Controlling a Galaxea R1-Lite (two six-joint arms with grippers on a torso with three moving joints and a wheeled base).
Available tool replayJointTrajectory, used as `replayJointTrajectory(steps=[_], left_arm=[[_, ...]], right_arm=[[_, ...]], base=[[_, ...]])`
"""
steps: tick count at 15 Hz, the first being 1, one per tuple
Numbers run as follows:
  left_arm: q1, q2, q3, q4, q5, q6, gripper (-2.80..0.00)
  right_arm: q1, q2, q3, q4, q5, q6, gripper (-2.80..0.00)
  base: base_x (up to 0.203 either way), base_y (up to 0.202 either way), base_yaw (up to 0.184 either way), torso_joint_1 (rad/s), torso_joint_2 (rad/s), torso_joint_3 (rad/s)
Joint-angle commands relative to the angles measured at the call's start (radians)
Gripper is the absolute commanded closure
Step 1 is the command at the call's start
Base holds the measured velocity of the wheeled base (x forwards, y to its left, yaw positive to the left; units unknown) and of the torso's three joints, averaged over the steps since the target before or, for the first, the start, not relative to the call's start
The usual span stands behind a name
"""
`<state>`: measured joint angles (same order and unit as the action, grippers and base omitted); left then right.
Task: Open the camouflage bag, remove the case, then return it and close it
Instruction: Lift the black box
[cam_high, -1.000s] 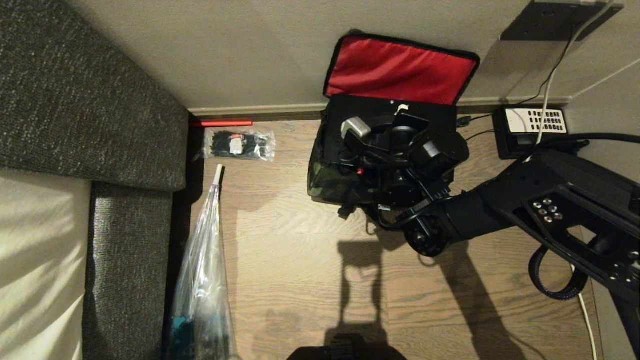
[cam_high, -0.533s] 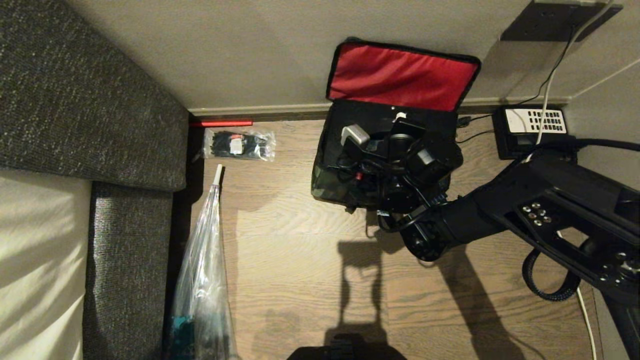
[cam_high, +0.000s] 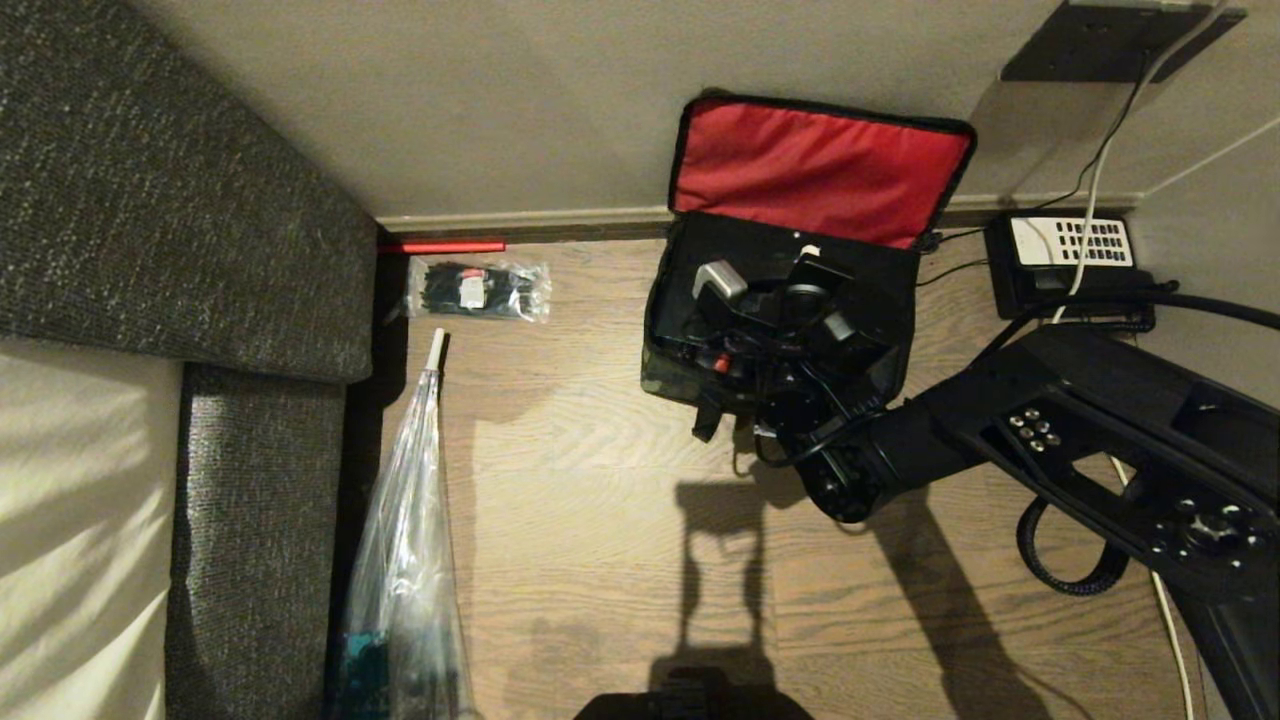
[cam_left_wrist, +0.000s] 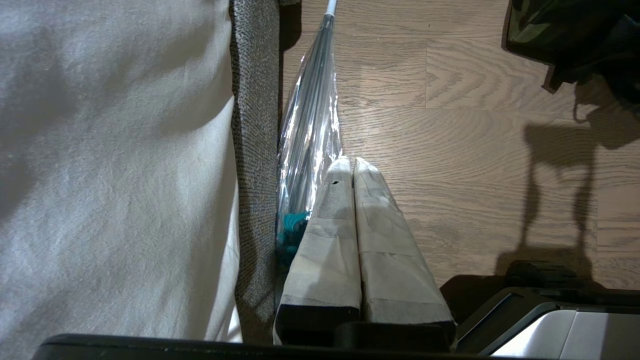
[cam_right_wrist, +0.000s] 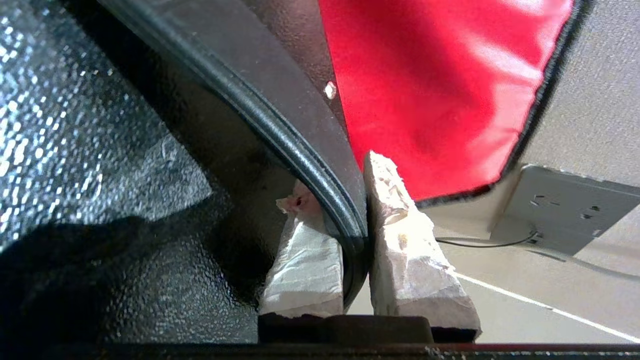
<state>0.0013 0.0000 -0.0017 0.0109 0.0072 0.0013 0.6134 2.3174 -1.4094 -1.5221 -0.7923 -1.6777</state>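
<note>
The camouflage bag (cam_high: 668, 375) stands open on the wooden floor against the wall, its red-lined lid (cam_high: 820, 170) leaning back on the wall. The black case (cam_high: 745, 245) lies in the bag's opening, mostly covered by my right wrist. My right gripper (cam_high: 803, 258) reaches down over the bag at the side nearest the lid and is shut on the case's black piped edge (cam_right_wrist: 280, 125). Its taped fingers (cam_right_wrist: 400, 225) stand on either side of that edge. My left gripper (cam_left_wrist: 347, 165) hangs parked beside the sofa, shut and holding nothing.
A black telephone with a white keypad (cam_high: 1065, 258) and its cables lie right of the bag. A clear packet of cable ties (cam_high: 478, 288) lies by the skirting on the left. A plastic-wrapped umbrella (cam_high: 410, 520) leans along the grey sofa (cam_high: 180, 200).
My right gripper has sunk with the case, which now lies lower in the bag. The bag and its lid have shifted slightly right and nearer me. The left arm is still.
</note>
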Motion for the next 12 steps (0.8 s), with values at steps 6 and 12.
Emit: replayJointTrajectory(steps=[6, 12], left_arm=[[0.0, -0.002, 0.0, 0.0, 0.0, 0.0, 0.0], [0.0, -0.002, 0.0, 0.0, 0.0, 0.0, 0.0]], right_arm=[[0.002, -0.103, 0.009, 0.056, -0.007, -0.008, 0.0], [0.008, -0.193, 0.019, 0.139, -0.005, 0.005, 0.0]], base=[[0.0, 0.0, 0.0, 0.0, 0.0, 0.0], [0.0, 0.0, 0.0, 0.0, 0.0, 0.0]])
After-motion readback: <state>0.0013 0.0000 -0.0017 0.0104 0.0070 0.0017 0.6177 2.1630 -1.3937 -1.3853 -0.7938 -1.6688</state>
